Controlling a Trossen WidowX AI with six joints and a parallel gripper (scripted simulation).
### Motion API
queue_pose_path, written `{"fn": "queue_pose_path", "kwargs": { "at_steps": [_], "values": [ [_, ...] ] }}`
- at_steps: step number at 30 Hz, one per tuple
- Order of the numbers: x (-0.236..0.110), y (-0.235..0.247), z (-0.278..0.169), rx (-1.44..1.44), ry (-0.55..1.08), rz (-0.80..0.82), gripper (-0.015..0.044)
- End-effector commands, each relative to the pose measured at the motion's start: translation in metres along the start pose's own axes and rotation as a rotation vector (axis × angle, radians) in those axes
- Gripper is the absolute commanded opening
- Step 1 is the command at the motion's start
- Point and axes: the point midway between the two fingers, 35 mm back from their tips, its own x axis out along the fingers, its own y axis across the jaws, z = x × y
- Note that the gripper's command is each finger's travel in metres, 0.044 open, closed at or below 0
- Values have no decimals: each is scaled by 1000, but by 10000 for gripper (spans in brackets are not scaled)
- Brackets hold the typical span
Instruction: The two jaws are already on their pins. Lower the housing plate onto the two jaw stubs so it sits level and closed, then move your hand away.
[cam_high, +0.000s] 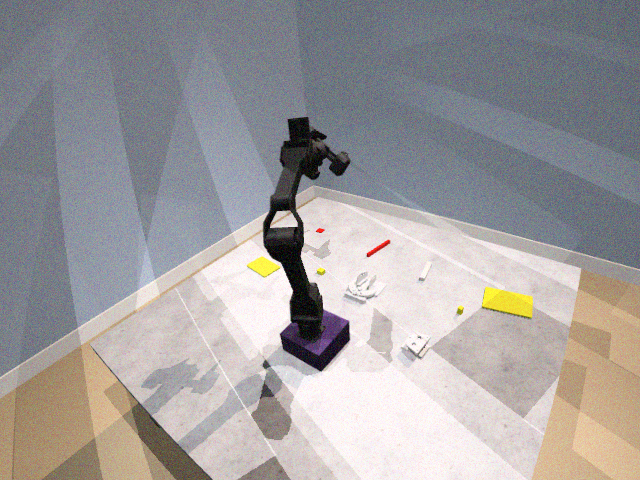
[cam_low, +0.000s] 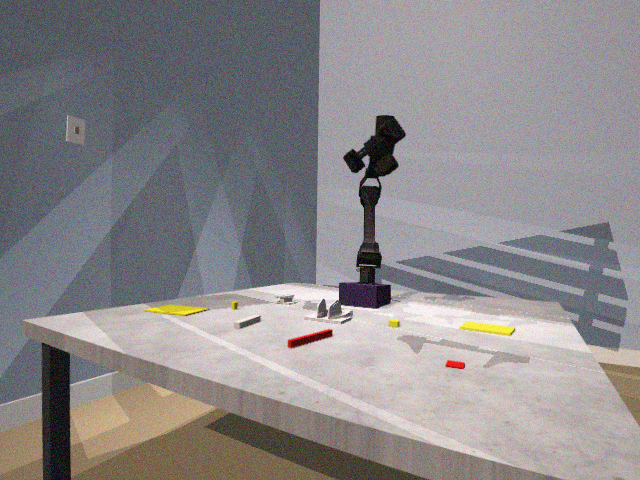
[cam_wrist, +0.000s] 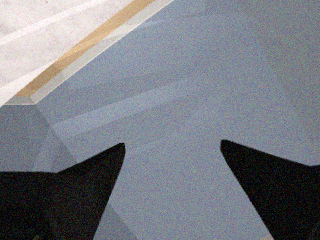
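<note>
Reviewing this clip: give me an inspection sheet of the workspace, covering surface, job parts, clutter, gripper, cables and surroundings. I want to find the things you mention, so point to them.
Surface: pale mottled table (cam_high: 330, 423) (cam_low: 330, 382), streaked with light and shadow.
Job's things: white base with two upright jaws (cam_high: 363, 287) (cam_low: 329, 314); small white plate with holes (cam_high: 417, 343), apart from it, not fitted.
Clutter: two yellow slabs, two small yellow blocks, red bar, small red piece, white bar.
Gripper: open (cam_wrist: 172, 144), nothing between the fingers, raised above the table.
Cables: nothing seen.
Surroundings: blue-grey walls, wood-toned floor, wall socket or switch (cam_low: 75, 129).
</note>
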Motion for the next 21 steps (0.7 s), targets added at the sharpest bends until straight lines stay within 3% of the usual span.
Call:
{"fn": "queue_pose_path", "kwargs": {
  "at_steps": [1, 11, 21],
  "values": [
    [22, 39, 5, -10, -34, 112, 440],
    [52, 128, 8, 1, -100, 344, 440],
    [58, 226, 15, 63, -187, 581, 440]
  ]
}}
